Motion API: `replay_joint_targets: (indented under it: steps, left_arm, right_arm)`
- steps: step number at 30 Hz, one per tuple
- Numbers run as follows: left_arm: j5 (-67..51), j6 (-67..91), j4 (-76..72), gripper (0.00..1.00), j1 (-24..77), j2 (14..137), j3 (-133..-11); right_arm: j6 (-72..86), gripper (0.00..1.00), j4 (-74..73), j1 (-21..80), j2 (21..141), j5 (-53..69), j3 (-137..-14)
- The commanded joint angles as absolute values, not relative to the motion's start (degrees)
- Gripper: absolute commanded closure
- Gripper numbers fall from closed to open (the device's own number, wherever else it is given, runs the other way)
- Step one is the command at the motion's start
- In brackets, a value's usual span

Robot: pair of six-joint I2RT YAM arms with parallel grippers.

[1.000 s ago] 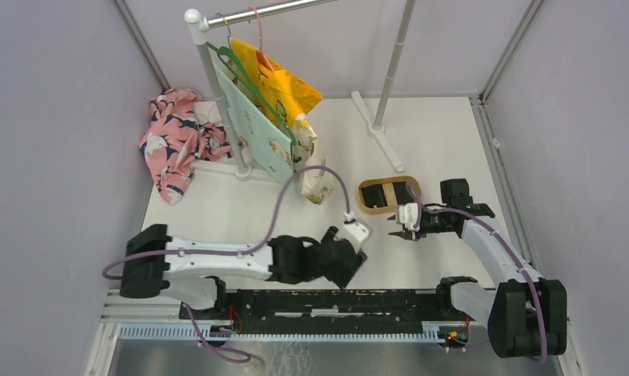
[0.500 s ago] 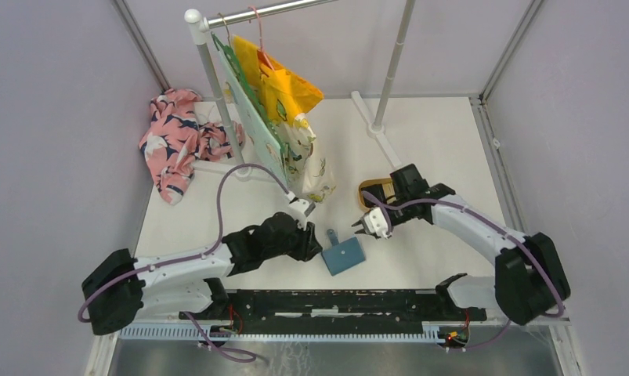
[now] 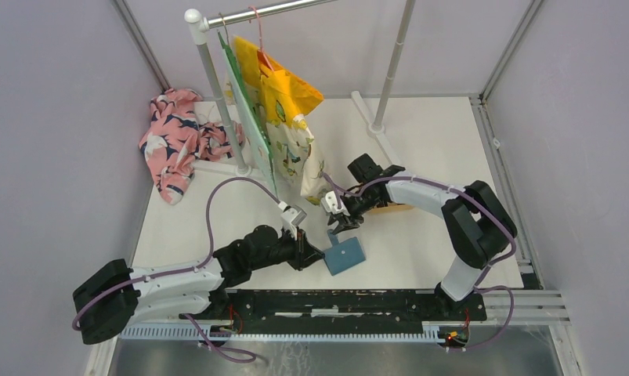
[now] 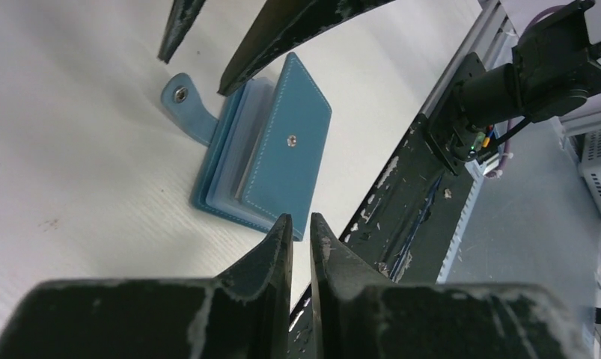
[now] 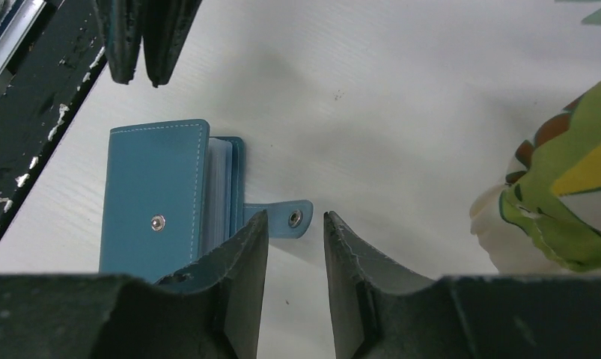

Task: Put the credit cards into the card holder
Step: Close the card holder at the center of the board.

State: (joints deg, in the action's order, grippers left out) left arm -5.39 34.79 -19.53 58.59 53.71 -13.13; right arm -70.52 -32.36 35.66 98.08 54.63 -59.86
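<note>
Card holder – teal-blue, folded over, lying flat on the white table in the lower centre of the overhead frame, just above the black rail along the bottom edge. In the left wrist view the card holder sits at centre, cover up with a metal stud on it, and pale clear sleeves show between the covers. Its snap tab is undone and sticks out flat onto the table toward the upper left of that frame. I read the left gripper as clenched to a sliver of a gap with nothing between the fingers. Its tips sit at the lower edge of the holder, but I cannot tell whether they touch it. The right gripper is just above the holder in the overhead frame, released and holding nothing. From the right wrist view its fingers frame the snap tab, and the card holder fills the lower left. Contact there is also unclear. Off-task items – a clothes rack with a yellow garment at upper centre, and a pink floral cloth heaped at upper left.
</note>
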Motion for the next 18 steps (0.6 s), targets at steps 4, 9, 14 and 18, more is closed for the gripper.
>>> replay_joint_targets:
  steps: [4, 9, 14, 18]
  left_arm:
    - [-10.81, 37.54, -31.28, 0.8, 58.65, 58.0, -13.82]
    - [-11.6, 38.39, -34.49, 0.81, 58.66, 61.71, -13.96]
    - [-12.69, 39.23, -37.73, 0.82, 58.66, 64.52, -13.69]
    - [-13.05, 39.74, -39.14, 0.83, 58.68, 67.02, -14.12]
  right_arm:
    - [-66.6, 0.61, -34.04, 36.99, 100.56, 51.88, -63.12]
    - [-65.94, 0.62, -34.92, 37.35, 102.62, 50.73, -64.08]
    - [-64.46, 0.65, -34.1, 37.31, 103.22, 51.2, -64.13]
    - [-64.43, 0.7, -34.52, 37.32, 103.36, 52.53, -64.28]
